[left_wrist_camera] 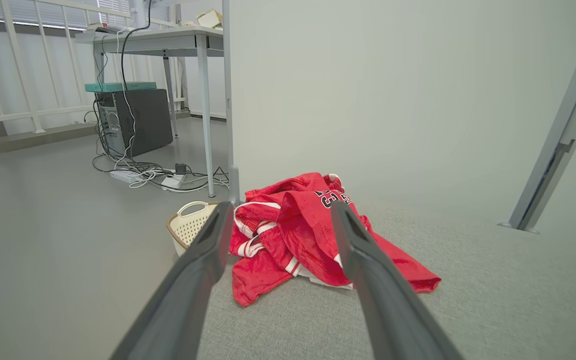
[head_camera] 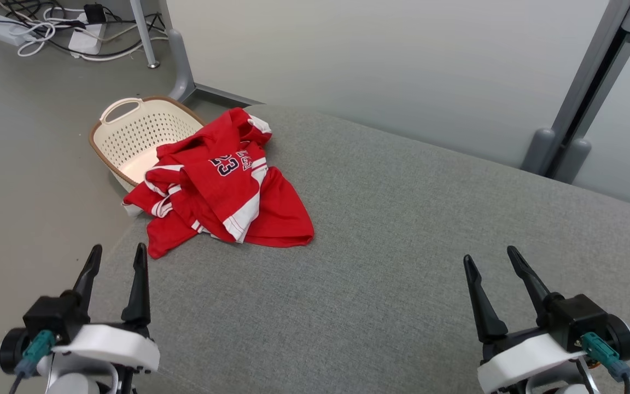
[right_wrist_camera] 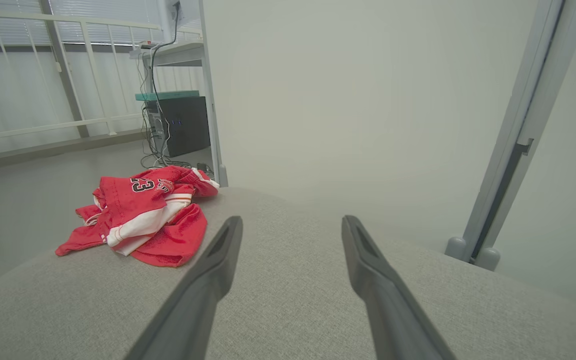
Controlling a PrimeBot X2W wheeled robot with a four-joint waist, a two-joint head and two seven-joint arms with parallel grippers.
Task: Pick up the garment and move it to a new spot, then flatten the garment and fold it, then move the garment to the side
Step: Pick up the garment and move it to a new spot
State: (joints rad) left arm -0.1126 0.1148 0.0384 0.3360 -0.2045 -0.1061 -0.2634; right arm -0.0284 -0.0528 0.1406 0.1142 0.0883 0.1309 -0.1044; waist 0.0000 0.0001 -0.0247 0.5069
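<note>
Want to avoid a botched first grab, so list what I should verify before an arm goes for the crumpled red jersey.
1. Left gripper open and empty: ok.
2. Right gripper open and empty: ok.
3. Path from the left gripper to the jersey unobstructed: ok, only bare grey surface lies between.
4. Jersey wholly on the surface: not ok, its left edge sits at the surface's edge, next to the basket.
5. Jersey free of the basket: cannot tell.
6. Room for a new spot: ok, the surface to the right of the jersey is bare.
</note>
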